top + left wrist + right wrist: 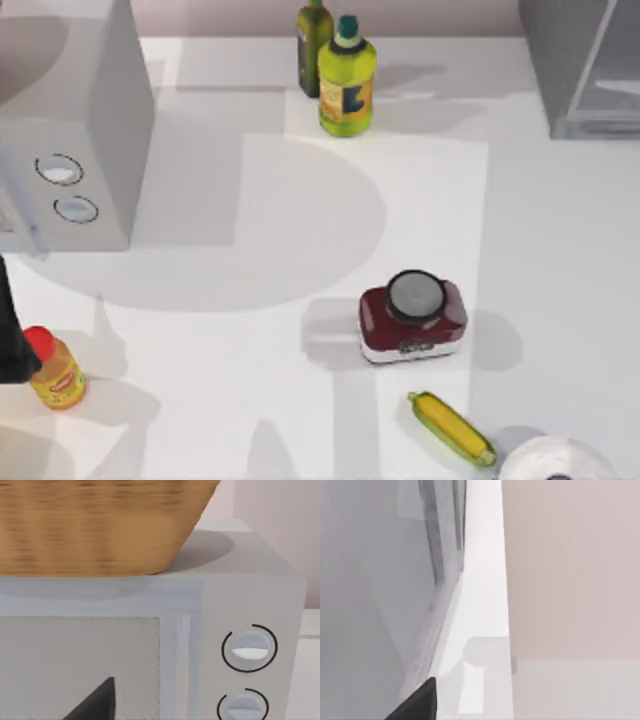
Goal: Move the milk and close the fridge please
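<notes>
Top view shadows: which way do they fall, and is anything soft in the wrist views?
Top view: the red jar and the yellow red-capped bottle cast soft shadows on the table, with a large rounded shadow mid-table. Left wrist view: the wicker basket looks blurred. Right wrist view: the fridge is smooth, featureless grey.

red jar (pixel 413 316), corn (pixel 451 428), oil bottles (pixel 346 80), microwave (pixel 90 130), basket (pixel 100 525).

Bright, even light over white table (pixel 250 400); soft grey shadows fall left of red jar (pixel 412 318) & right of bottles. Basket (pixel 100 525) blurred close-up.
</notes>
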